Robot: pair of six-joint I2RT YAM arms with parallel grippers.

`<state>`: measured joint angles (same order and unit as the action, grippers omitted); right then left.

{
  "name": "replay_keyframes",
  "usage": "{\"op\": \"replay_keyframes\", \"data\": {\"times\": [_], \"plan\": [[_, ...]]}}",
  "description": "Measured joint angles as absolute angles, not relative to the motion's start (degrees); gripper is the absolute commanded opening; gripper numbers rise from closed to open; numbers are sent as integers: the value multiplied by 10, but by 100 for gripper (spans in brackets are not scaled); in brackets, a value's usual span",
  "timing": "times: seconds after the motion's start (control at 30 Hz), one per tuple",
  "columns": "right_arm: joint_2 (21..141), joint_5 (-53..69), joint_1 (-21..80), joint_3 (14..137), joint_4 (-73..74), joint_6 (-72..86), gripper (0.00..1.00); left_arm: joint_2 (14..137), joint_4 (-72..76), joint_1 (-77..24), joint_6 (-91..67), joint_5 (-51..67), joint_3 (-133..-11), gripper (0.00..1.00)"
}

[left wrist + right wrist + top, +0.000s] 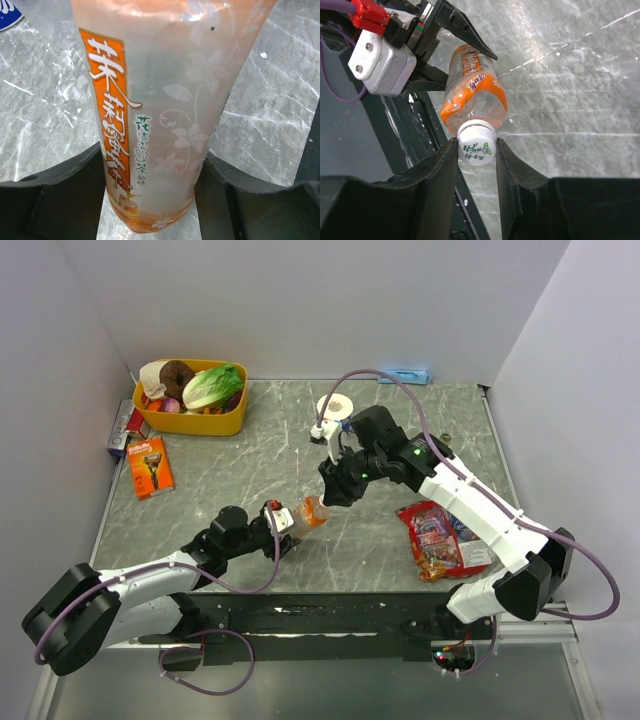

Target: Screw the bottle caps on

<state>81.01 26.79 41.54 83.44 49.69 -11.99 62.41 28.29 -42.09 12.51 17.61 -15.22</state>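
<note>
The orange-drink bottle (314, 512) lies tilted just above the table's near middle. My left gripper (292, 522) is shut on its lower body; in the left wrist view its black fingers (60, 190) press both sides of the orange-labelled bottle (160, 100). My right gripper (335, 494) is at the bottle's neck. In the right wrist view it (476, 150) is shut on a white cap with green print (476, 144) sitting on the bottle's mouth (475, 95). The blue caps and the small see-through bottles are out of view.
A yellow basket (195, 427) of food stands back left. A toilet roll (337, 406) is behind the right gripper. An orange razor pack (150, 467) lies on the left and a red snack bag (440, 538) on the right. A blue object (405, 374) sits at the back wall.
</note>
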Motion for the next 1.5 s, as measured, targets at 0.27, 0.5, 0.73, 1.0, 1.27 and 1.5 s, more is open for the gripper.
{"op": "replay_keyframes", "data": {"times": [0.27,0.5,0.73,1.0,1.27,1.5], "plan": [[823,255,414,854,501,-66,10,620,283,-421,110,175,-152,1],[857,218,413,908,526,2,0,623,304,-421,107,161,-152,1],[881,182,413,944,554,80,0,645,340,-427,100,144,-152,1],[885,174,413,956,564,111,21,660,378,-436,98,127,-145,1],[885,194,414,956,562,69,57,666,398,-437,100,130,-141,1],[885,211,414,996,566,15,72,670,413,-441,104,153,-141,1]]}}
